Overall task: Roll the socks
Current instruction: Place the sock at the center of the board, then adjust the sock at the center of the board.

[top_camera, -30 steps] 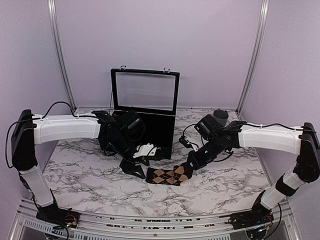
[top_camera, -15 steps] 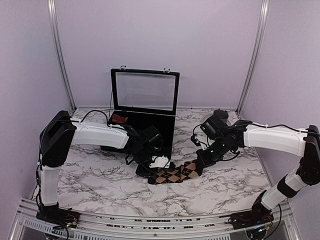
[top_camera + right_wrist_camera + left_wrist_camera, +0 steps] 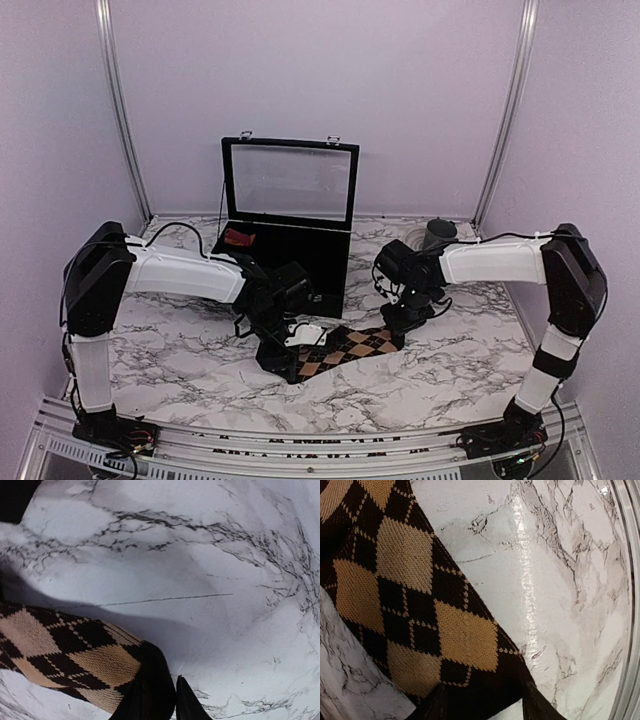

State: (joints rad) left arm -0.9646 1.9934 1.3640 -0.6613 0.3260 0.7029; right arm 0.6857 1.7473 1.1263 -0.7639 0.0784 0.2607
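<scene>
Lilac walls (image 3: pixel 420 90), marbled tabletop (image 3: pixel 180 350), open black case (image 3: pixel 325 262) behind. The narrow right tool (image 3: pixel 159 702) opens around the argyle sock (image 3: pixel 345 347); left tool (image 3: pixel 482 707) straddles it, grip unclear.

Soft, fairly bright light falls evenly from overhead on the lilac walls (image 3: pixel 420 100) and the marble table (image 3: pixel 180 350), where shadows stay faint and blurry. In the left wrist view a white streak of glare runs down the tabletop, and the right edge bends into a curved, smeared rim. There the argyle sock (image 3: pixel 410 605) is sharp, stitch by stitch. In the right wrist view a broad grey shadow lies just above the sock.
</scene>
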